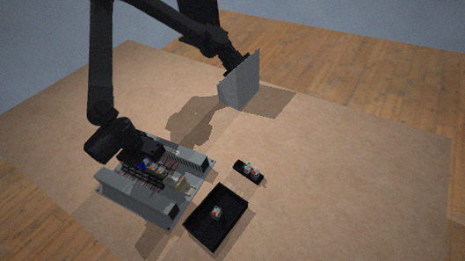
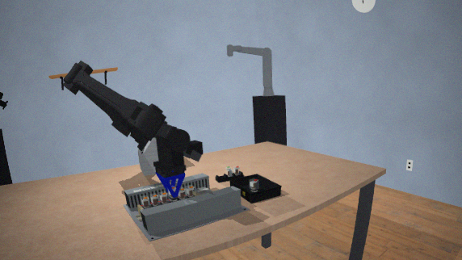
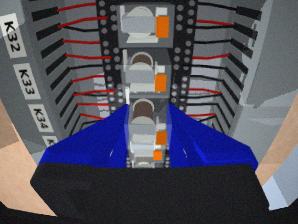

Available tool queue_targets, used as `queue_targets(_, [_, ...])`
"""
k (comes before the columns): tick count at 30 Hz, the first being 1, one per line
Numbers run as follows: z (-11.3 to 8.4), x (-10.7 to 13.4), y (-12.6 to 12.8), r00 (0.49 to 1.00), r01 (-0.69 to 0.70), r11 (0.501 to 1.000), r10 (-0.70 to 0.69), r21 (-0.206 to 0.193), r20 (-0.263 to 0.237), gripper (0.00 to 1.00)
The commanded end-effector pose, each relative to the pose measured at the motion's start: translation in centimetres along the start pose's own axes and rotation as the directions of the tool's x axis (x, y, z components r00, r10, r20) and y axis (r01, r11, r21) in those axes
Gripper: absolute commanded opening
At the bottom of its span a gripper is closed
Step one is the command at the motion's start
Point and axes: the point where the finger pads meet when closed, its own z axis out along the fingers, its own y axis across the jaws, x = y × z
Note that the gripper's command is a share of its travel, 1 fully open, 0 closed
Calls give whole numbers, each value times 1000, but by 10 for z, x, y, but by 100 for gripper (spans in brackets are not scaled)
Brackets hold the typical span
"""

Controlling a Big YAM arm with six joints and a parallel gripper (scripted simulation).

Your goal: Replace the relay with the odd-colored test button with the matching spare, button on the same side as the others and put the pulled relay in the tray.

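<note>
My gripper (image 1: 142,164) (image 2: 174,196) (image 3: 148,111) has its blue fingers down in the relay row, shut on a clear relay (image 3: 143,120) with an orange button. That button is on the right in the wrist view, like those of the neighbouring relays (image 3: 142,73) (image 2: 154,199). No tilt shows; whether its top is level with the others I cannot tell. Its blades and socket are hidden. A relay with a red button (image 1: 216,212) (image 2: 254,186) is in the black tray (image 1: 231,203) (image 2: 264,195). The black spare holder (image 1: 239,164) (image 2: 221,178) bears a green-button relay (image 1: 247,168) and a red-button relay (image 1: 255,173).
Grey ducts (image 1: 135,197) (image 2: 190,214) stand on both sides of the row, close to my fingers. Red and black wires run from them to the sockets. A grey angular block (image 1: 238,87) stands behind the panel, with my own arm's base at it.
</note>
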Motion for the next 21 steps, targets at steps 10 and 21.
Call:
queue_targets(10, [-12, -2, -6, 1000, 3, 1000, -3, 19, -4, 0])
queue_targets(21, [-11, -2, -3, 1000, 5, 1000, -5, 17, -4, 0])
